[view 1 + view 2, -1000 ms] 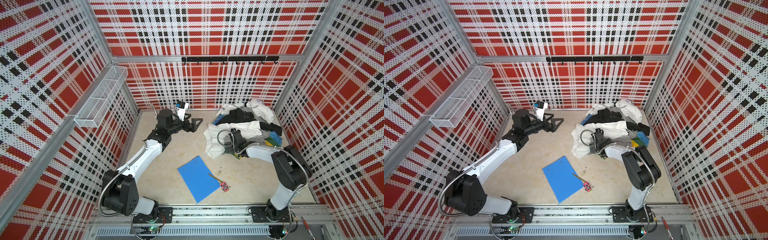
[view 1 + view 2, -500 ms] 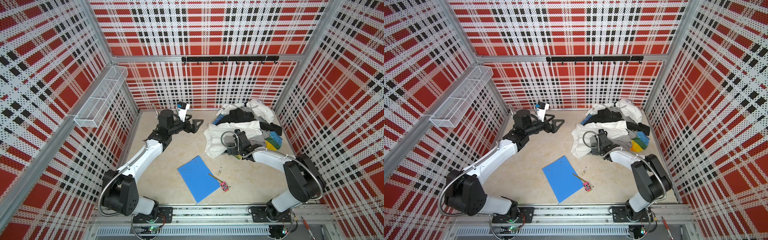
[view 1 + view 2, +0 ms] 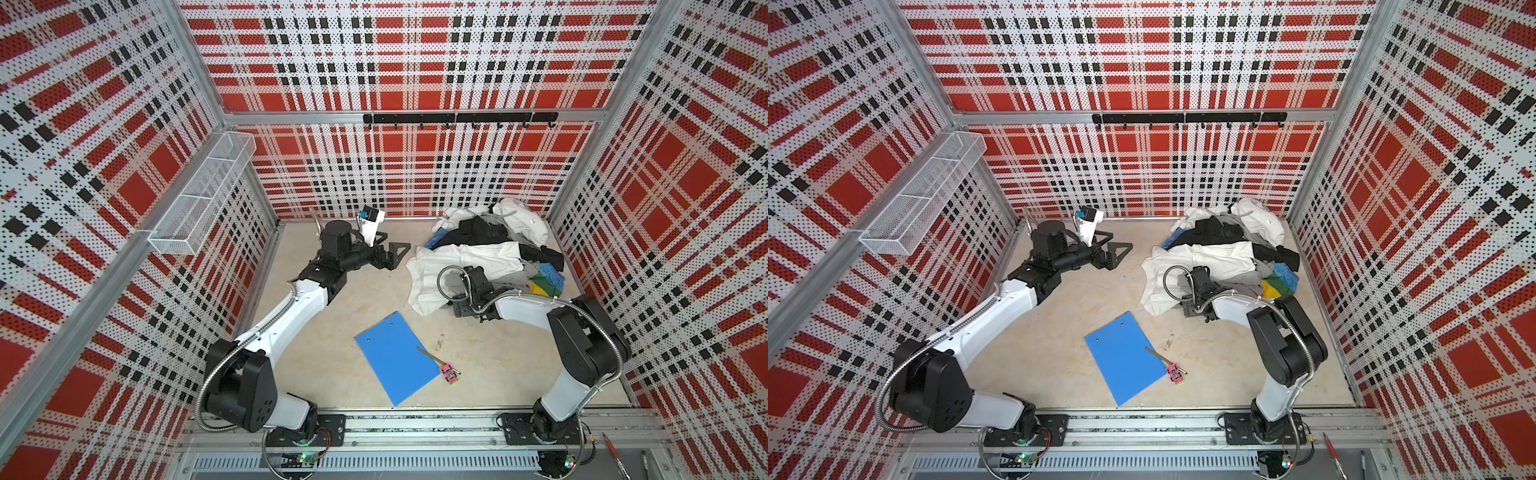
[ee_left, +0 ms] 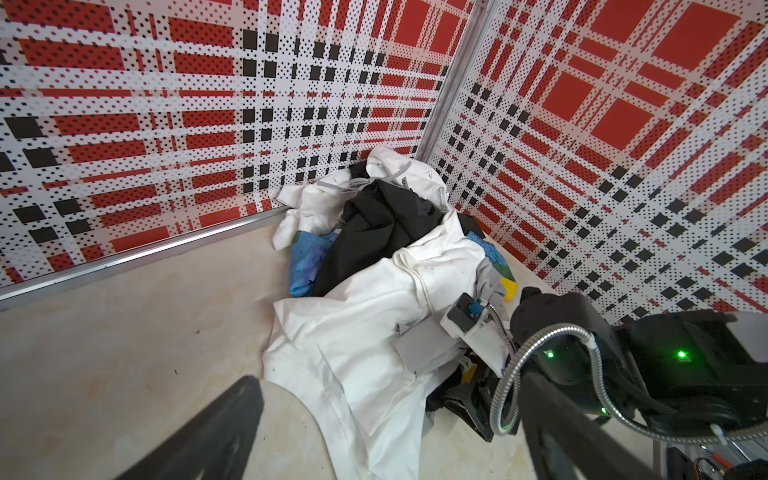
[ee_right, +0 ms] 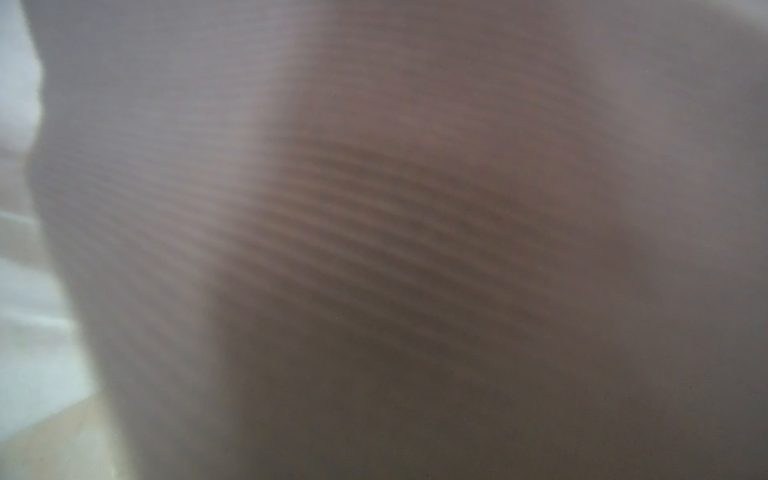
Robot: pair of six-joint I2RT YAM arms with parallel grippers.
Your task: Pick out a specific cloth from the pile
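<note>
The pile of white, black and grey garments lies in the back right corner, seen in both top views and in the left wrist view. The cloth shows only as a green, blue and yellow patch at the pile's right side, next to the wall. My right gripper lies low at the pile's front edge, partly under grey fabric. Grey ribbed fabric fills the right wrist view, so its jaws are hidden. My left gripper stands open and empty, left of the pile.
A flat blue board lies on the floor in front, with a pencil and a small pink toy at its right edge. A wire basket hangs on the left wall. A black hook rail runs along the back wall.
My right arm reached further into the pile, then drew back, and its gripper now lies lower at the white garment's front edge. The left arm has barely moved.
</note>
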